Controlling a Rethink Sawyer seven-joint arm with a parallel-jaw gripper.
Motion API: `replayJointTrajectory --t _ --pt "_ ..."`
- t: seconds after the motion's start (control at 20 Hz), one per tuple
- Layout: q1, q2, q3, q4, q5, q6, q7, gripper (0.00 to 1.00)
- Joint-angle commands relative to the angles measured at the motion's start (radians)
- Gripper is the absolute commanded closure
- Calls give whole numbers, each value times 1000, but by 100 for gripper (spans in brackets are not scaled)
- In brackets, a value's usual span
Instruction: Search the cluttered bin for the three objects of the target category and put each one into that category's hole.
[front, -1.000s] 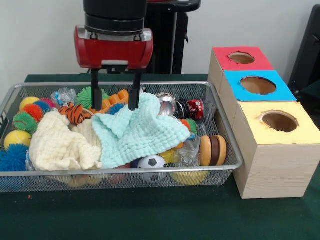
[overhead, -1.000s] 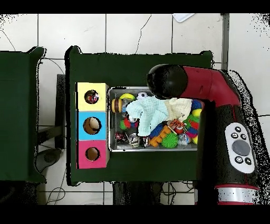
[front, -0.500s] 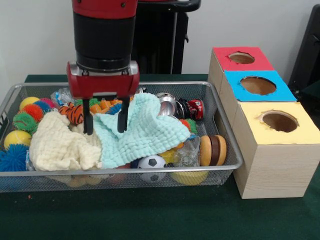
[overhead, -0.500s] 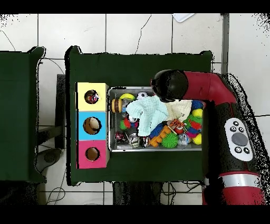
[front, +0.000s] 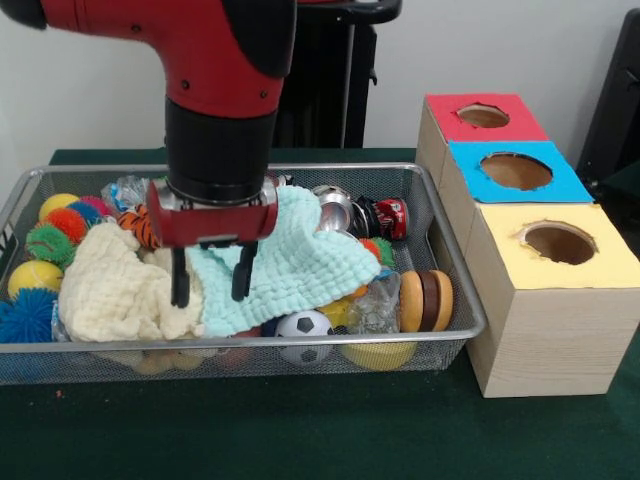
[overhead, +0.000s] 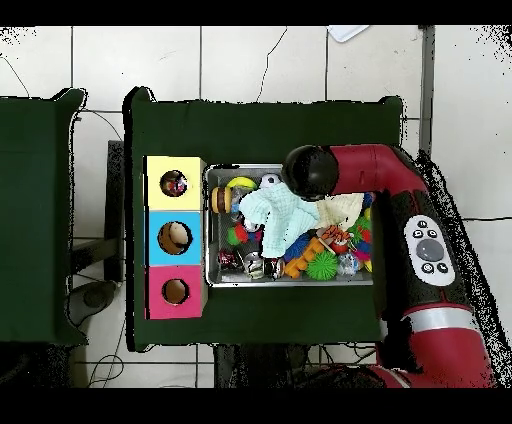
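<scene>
Dark green table cloth lies under the cluttered bin, just beside the wooden boxes. Inside the bin, the gripper hangs with fingers spread (nothing held), straddling where the mint cloth meets the cream cloth.

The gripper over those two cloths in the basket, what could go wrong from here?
1. The open gripper straddles the seam between the cream cloth and the mint cloth; closing may pinch both cloths, or neither cleanly.
2. A lifted cloth could drag the soccer ball or the plastic bag toward the basket's front rim.
3. The cloths hide what lies beneath, so a deeper push could hit unseen toys.
</scene>
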Motion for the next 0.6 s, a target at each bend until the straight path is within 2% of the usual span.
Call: replayJointTrajectory --t 0.05,0.2,0.45,0.5,0.6 --pt "-33 222 112 -71 -107 -76 -300 0" --pt "9 256 88 -135 -136 -26 -282 0" --pt "72 238 28 -168 -178 60 -244 0" --pt "75 235 25 -168 -179 70 -221 100" --pt "90 237 12 -178 -185 84 -199 100"
